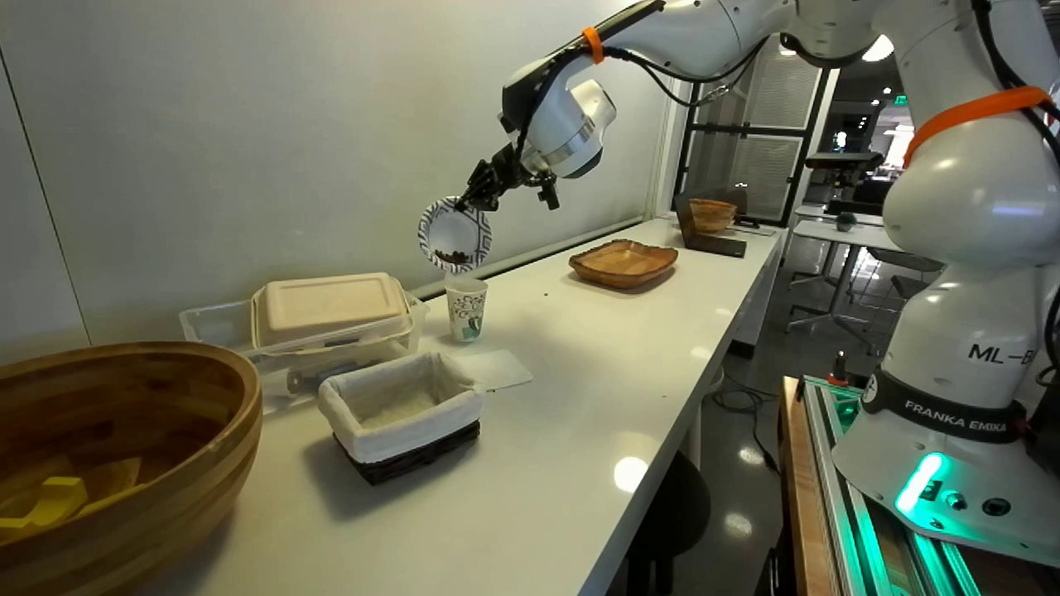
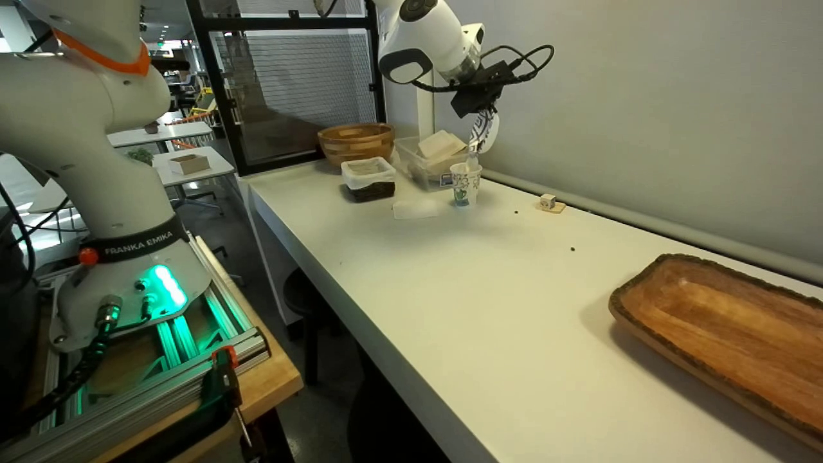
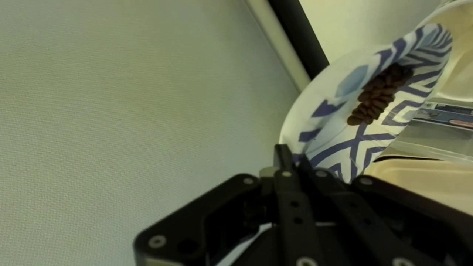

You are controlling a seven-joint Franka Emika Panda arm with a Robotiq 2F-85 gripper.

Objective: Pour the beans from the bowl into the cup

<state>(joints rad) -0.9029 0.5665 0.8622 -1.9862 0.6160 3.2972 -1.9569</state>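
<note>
Both exterior views: white table (image 1: 546,463), pale wall (image 1: 207,124).

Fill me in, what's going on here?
A robot arm has its tool shut on the edge of the bowl, held steeply tipped just above the upright cup on the counter. Looks like a pour. Beans lie in the bowl, toward its lower side; can't tell whether any are in the cup.

Cropped parts: wooden tray (image 2: 726,321) and large wooden bowl (image 1: 190,497), each in an exterior view.
The jaws hide part of the bowl (image 3: 391,122) in the wrist view. The cup (image 1: 468,310) conceals its inner base in both exterior views. Dark specks (image 2: 573,249) on the tabletop (image 2: 450,289) are too small to identify.
</note>
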